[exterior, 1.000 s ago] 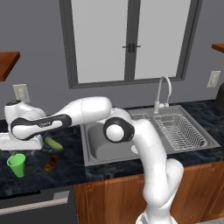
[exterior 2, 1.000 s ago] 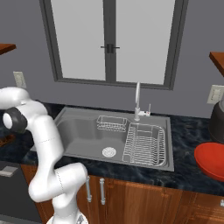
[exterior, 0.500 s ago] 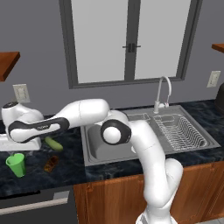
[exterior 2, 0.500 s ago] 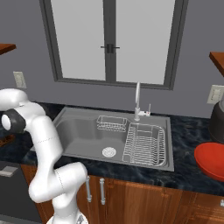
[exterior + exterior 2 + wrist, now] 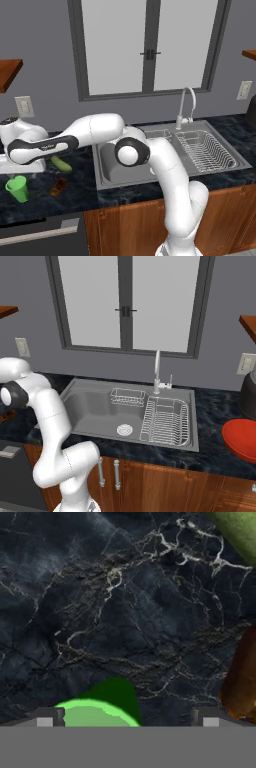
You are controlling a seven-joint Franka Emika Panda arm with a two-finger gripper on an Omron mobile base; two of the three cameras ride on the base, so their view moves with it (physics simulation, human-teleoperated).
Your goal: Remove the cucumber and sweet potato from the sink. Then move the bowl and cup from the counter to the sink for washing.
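Down against the cup [image 5: 95, 714] with fingers [image 5: 47, 717] spread wide, a skewed descent could tip it on the bench [image 5: 110, 612].

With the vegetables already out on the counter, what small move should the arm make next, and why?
Probably lower the open pincer onto the cup. The cucumber and sweet potato lie on the counter, the sink is bare, and the cup's rim sits between the fingertips in the hand view.
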